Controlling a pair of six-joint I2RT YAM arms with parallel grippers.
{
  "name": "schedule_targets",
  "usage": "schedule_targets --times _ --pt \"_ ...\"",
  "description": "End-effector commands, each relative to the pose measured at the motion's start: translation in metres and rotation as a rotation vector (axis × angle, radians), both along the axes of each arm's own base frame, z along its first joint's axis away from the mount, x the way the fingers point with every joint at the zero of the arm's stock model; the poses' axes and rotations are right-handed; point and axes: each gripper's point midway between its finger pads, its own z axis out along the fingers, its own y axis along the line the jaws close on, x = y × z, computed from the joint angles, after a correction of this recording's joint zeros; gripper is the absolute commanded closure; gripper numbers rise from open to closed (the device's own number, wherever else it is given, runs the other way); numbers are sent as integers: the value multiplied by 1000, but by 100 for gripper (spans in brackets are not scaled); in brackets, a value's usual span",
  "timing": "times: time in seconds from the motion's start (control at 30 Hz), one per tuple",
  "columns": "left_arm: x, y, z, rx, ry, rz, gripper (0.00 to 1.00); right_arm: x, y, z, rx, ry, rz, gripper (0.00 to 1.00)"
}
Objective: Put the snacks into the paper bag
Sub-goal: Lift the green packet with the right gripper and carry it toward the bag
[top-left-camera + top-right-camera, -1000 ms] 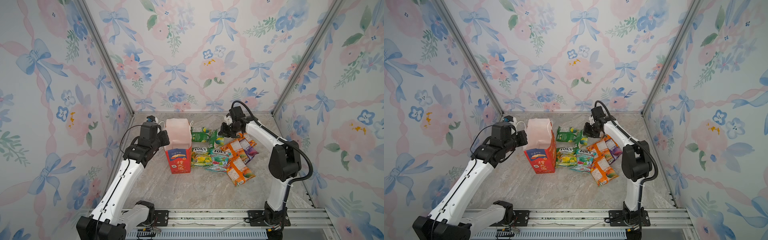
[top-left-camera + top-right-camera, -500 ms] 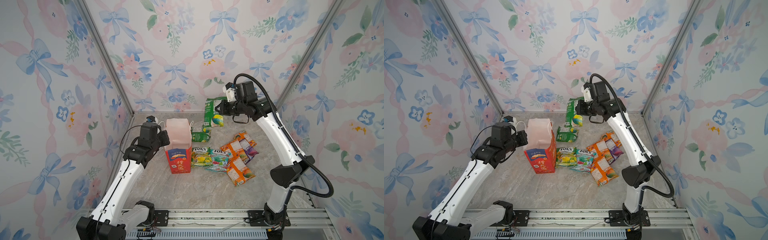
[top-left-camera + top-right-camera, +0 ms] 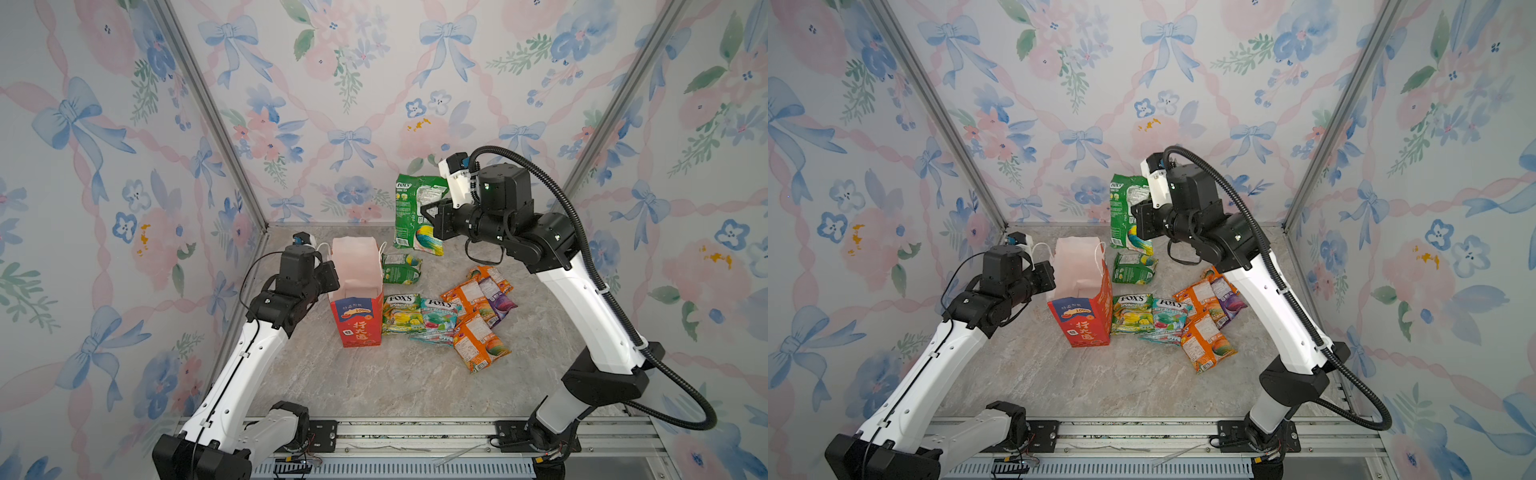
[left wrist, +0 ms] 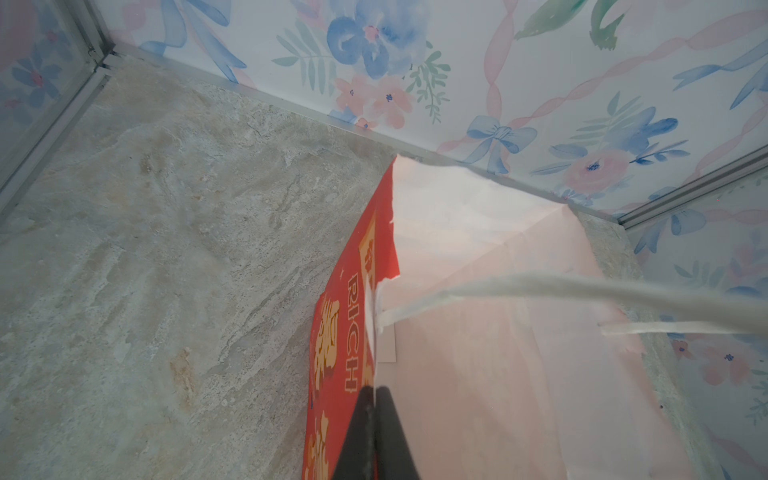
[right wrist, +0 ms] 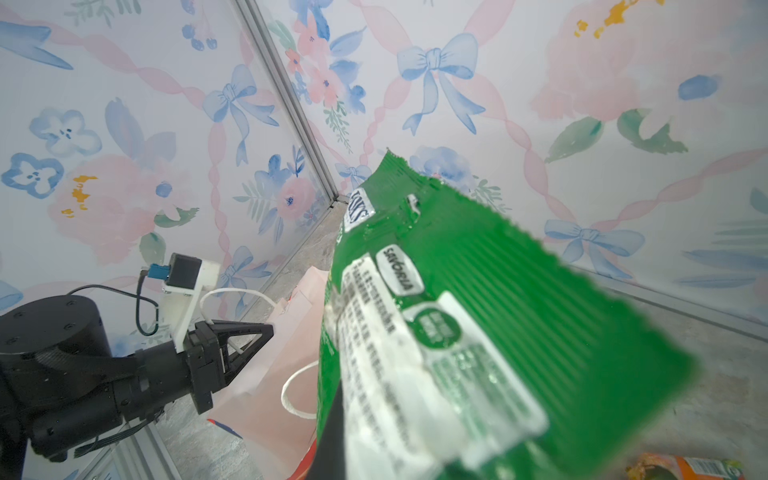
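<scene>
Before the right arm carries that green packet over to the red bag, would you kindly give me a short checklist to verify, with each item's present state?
1. Right gripper shut on the green packet: ok.
2. Green packet lifted off the table: ok.
3. Left gripper shut on the rim of the paper bag: ok.
4. Paper bag upright, mouth open upward: ok.
5. Green packet above the bag's mouth: not ok; it hangs off to the right arm's side of the bag, nearer the back wall.
6. White string handle clear of the mouth: cannot tell.
</scene>
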Motion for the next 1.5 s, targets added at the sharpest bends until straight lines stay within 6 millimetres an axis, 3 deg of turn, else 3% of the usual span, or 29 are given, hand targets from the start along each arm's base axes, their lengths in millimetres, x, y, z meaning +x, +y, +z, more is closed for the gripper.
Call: schedule_targets --times 0.0,0.17,0.37,0.4,0.77,1.03,1.27,1.47 --pt "-6 -3 -7 0 12 -18 100 -15 3 48 91 -170 7 100" --pt "-6 -4 -6 -7 9 -22 100 -37 24 67 141 -242 69 100" --pt "-5 -7 -5 -21 1 -29 100 -44 51 65 131 -240 92 100" --pt "-5 -7 -5 -20 2 -32 100 -38 62 53 104 -223 87 100" --pt "-7 -9 -4 -23 -8 -48 100 -25 111 15 6 -158 65 100" --pt "-7 -9 -3 -25 -14 -45 100 -15 104 -13 -43 -52 -31 100" --pt "-7 -9 -2 -41 -15 -34 100 -20 100 -47 -124 49 -35 100" --pt "-7 -10 -3 -56 -11 -31 100 -24 101 -61 -154 94 -18 100"
